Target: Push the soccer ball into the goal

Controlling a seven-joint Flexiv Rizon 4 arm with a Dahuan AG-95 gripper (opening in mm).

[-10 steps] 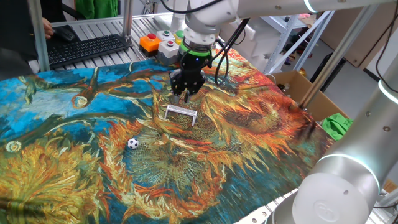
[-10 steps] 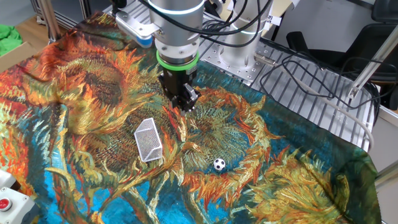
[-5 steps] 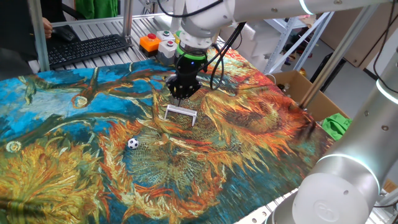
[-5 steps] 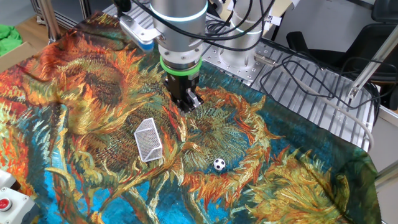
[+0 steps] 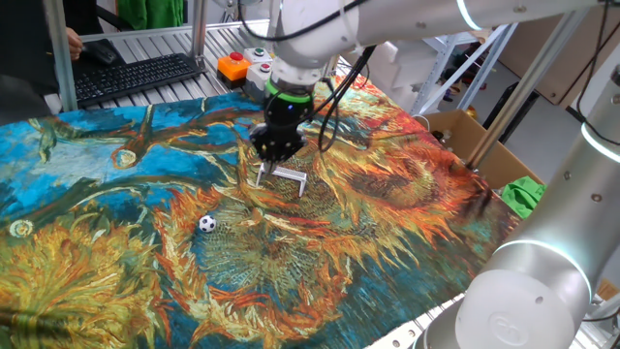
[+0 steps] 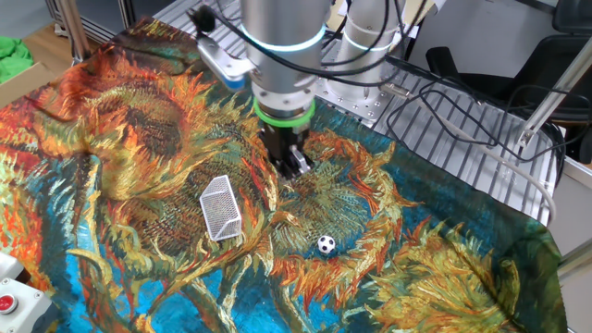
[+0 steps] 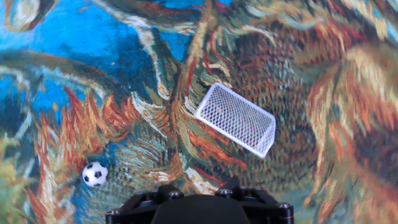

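Observation:
The soccer ball (image 5: 207,223) is a tiny white ball with black patches lying on the painted cloth, apart from everything. It also shows in the other fixed view (image 6: 326,244) and at the lower left of the hand view (image 7: 94,174). The goal (image 5: 283,177) is a small white mesh frame, also seen in the other fixed view (image 6: 220,207) and the hand view (image 7: 236,119). My gripper (image 5: 274,152) hangs well above the cloth beside the goal, fingers together and empty; the other fixed view (image 6: 296,166) shows it between goal and ball. The hand view shows only its black body.
A colourful sunflower-print cloth (image 5: 97,194) covers the table. A keyboard (image 5: 136,76) and a button box (image 5: 237,66) sit at the far edge. A cardboard box (image 5: 475,136) and green cloth (image 5: 528,194) stand off the right side. Cables (image 6: 462,111) lie behind the arm.
My gripper has shifted sideways and lower, from behind the goal toward the ball's side. The ball and the goal have not moved.

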